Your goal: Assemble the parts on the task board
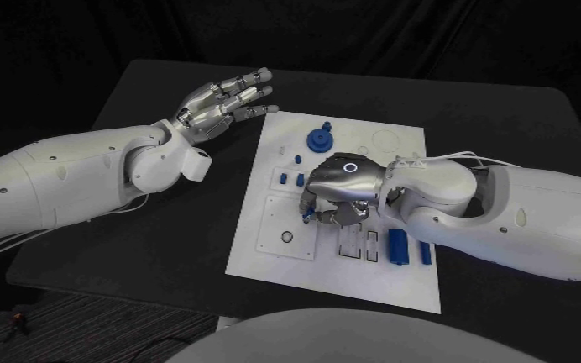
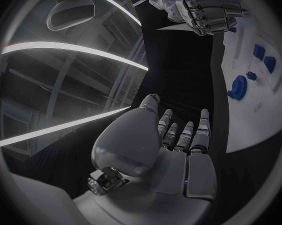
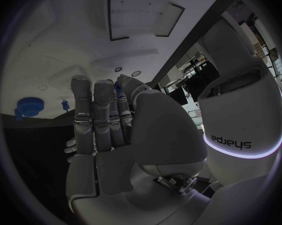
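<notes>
The white task board (image 1: 400, 279) lies mid-table. My right hand (image 1: 339, 191) hovers low over its middle with fingers curled down. A small blue part (image 3: 118, 88) shows pinched between its thumb and a finger, and a blue bit (image 1: 310, 210) peeks out at the fingertips. A round blue part (image 1: 320, 138) stands near the board's far edge, and two short blue pegs (image 1: 292, 179) stand on the board's left side. My left hand (image 1: 224, 102) is raised beyond the board's far left corner, fingers spread and empty; the same left hand (image 2: 178, 145) faces the board (image 2: 253, 110).
Two long blue parts (image 1: 410, 248) lie by slots near the board's right front, close under my right forearm. A black ring (image 1: 285, 236) sits on the board's left front. Bare black table (image 1: 181, 237) surrounds the board.
</notes>
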Robot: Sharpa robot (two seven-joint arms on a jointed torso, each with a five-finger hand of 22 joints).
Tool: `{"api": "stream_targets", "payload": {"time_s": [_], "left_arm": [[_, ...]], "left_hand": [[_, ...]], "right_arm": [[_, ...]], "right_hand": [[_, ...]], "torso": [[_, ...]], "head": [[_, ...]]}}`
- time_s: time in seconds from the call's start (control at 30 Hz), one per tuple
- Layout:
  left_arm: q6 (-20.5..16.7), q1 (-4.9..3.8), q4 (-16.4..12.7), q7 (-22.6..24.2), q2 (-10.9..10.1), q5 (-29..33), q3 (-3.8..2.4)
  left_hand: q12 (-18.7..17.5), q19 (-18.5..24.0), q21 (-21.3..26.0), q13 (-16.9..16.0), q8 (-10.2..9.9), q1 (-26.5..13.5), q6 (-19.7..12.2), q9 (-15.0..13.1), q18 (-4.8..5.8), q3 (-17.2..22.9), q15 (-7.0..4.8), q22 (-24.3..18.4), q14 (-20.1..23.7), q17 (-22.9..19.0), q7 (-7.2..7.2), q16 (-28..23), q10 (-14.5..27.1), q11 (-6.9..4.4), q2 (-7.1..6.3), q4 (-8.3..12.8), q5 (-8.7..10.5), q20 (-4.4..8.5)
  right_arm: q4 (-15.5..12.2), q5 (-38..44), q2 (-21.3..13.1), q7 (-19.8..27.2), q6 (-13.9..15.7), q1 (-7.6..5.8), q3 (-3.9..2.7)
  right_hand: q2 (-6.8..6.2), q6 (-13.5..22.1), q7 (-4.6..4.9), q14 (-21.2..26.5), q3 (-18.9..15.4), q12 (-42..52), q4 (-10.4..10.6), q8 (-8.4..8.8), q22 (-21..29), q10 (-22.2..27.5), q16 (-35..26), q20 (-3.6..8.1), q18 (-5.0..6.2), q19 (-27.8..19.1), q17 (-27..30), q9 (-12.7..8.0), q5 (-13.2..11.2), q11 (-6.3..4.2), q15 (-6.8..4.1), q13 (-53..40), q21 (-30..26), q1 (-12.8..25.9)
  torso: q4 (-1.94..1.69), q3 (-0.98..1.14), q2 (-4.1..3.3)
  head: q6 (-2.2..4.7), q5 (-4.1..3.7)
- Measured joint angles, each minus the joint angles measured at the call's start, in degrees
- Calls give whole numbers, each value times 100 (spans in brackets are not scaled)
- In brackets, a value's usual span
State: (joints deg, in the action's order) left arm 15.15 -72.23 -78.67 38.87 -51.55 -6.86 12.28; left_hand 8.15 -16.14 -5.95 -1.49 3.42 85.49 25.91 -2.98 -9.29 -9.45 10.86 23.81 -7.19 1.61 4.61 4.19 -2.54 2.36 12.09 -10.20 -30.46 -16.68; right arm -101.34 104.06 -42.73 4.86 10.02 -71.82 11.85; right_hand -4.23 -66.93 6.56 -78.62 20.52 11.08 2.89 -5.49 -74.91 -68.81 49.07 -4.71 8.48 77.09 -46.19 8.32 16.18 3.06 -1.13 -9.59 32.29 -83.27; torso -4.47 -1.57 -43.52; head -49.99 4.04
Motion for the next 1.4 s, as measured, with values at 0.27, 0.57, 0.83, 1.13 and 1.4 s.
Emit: {"api": "stream_targets", "payload": {"time_s": [0.27,0.57,0.83,1.13,1.4], "left_arm": [[8,2,7,0,12,0,0],[22,7,28,0,24,0,0],[39,34,53,0,38,0,-1],[54,53,59,0,35,0,1],[62,58,63,0,36,0,0]], "left_hand": [[0,0,0,0,0,0,0,0,0,0,0,-9,0,0,0,0,0,0,0,0,0,0],[0,0,0,0,0,0,0,1,0,0,0,-9,0,0,0,0,0,0,0,0,0,0],[0,0,0,0,0,0,0,1,0,16,0,-20,0,0,0,23,0,0,0,-16,0,0],[0,0,0,0,0,-14,0,1,0,16,0,-27,0,0,0,23,-1,0,14,-16,0,0],[0,0,0,0,0,-25,0,2,0,16,0,-26,0,0,0,23,-1,0,25,-16,0,0]], "right_arm": [[-2,87,75,-85,-109,-44,0],[21,411,155,-205,-401,-53,1],[-7,589,190,-233,-560,-66,-11],[-54,669,191,-235,-679,-66,-6],[-79,698,198,-235,-717,-66,-9]], "right_hand": [[34,3,1,86,5,48,16,8,0,86,-79,9,0,-52,100,0,280,23,-22,-25,-202,34],[-8,23,-2,184,-68,135,-125,-94,-4,93,-200,40,1,-124,244,0,489,30,-40,-92,-324,75],[-47,12,-31,205,-91,141,-149,-95,-4,80,-200,40,1,-124,247,48,492,18,-19,-103,-334,110],[-99,0,-42,225,-92,141,-181,-95,-3,72,-248,40,0,-165,286,134,490,9,-40,-131,-358,105],[-106,-9,-32,245,-106,166,-198,-93,-3,72,-251,40,0,-165,302,135,460,10,-19,-137,-390,111]], "torso": [[0,-1,0],[0,-7,4],[-8,-7,2],[-8,-9,-5],[-3,-2,-5]], "head": [[0,3],[0,20],[0,16],[0,44],[0,44]]}}
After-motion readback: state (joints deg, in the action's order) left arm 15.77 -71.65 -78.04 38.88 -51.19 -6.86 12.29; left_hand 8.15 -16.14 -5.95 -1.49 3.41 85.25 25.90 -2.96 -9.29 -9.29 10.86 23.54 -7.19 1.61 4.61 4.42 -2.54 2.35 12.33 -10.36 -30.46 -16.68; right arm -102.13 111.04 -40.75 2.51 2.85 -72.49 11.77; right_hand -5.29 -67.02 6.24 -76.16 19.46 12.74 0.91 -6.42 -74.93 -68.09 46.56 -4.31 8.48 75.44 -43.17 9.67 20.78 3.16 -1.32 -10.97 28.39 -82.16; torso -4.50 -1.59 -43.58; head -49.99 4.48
